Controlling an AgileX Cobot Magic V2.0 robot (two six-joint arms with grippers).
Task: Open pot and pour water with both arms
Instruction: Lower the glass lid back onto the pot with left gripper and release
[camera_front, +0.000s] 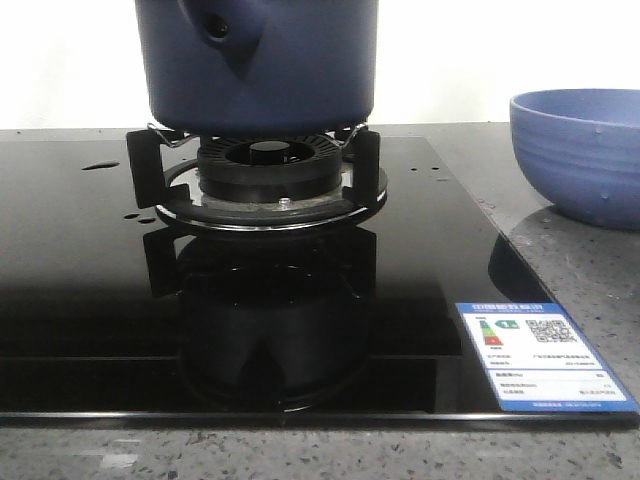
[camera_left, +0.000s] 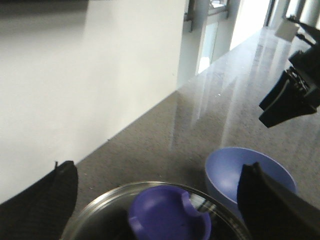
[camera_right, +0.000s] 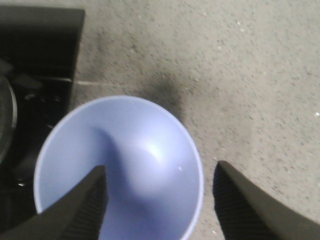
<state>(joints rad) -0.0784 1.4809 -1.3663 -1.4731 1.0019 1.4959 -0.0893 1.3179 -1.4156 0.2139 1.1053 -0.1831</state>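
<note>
Navy pot (camera_front: 258, 65) is sitting lidded on the burner (camera_front: 265, 175); opening and pouring are remaining, with left tool (camera_left: 160, 200) spread above its lid (camera_left: 169, 217) and right tool (camera_right: 157, 200) released above the bowl (camera_right: 145, 150).

The left gripper (camera_left: 157, 200) is seen from its own wrist camera with its two dark fingers (camera_left: 45, 205) spread wide apart at either side of the view, nothing gripped between them. The right gripper (camera_right: 160, 205) likewise shows two dark fingers (camera_right: 82, 210) set well apart, pointing downward with an open gap and nothing held. Part of the right gripper (camera_left: 290, 95) also appears in the left wrist view as a black angular shape raised in the air; neither arm shows in the front view.
</note>
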